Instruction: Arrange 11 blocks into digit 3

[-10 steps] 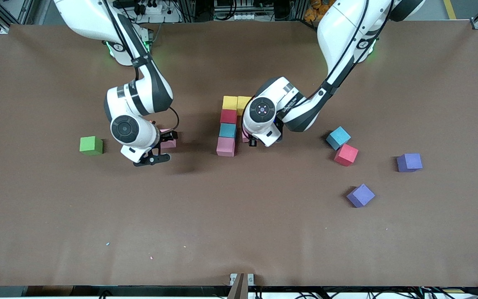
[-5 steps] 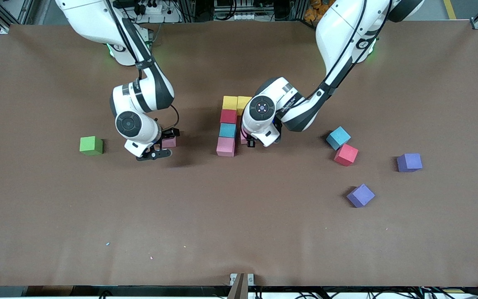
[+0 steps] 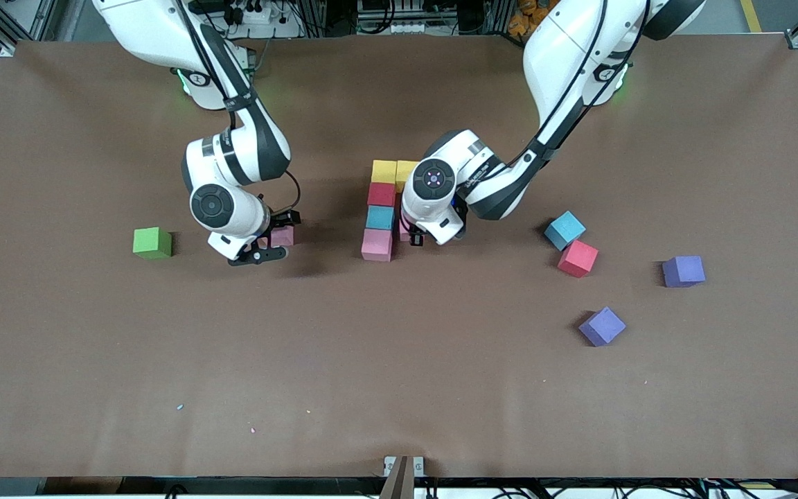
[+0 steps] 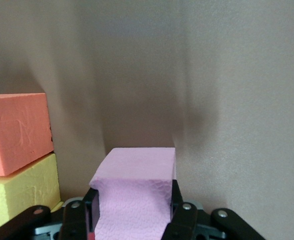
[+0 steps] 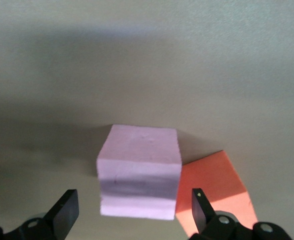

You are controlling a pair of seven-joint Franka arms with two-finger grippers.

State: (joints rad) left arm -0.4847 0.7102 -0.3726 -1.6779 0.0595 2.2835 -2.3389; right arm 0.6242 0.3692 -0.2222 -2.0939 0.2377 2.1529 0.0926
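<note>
Brown table (image 3: 399, 388) | left gripper (image 4: 132, 220) clamps pink cube (image 4: 137, 190) beside column (image 3: 379, 211) | right gripper (image 5: 132, 212) spread over pink cube (image 5: 139, 172), orange cube (image 5: 214, 190) adjacent

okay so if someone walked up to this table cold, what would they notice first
Probably the column of coloured blocks mid-table, two yellow on top, then red, blue and pink. The left gripper is right beside it, shut on a pink block. Toward the right arm's end, the open right gripper straddles another pink block with an orange one beside it.

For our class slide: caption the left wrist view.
Left gripper holds a pink block beside stacked orange and yellow blocks.
</note>
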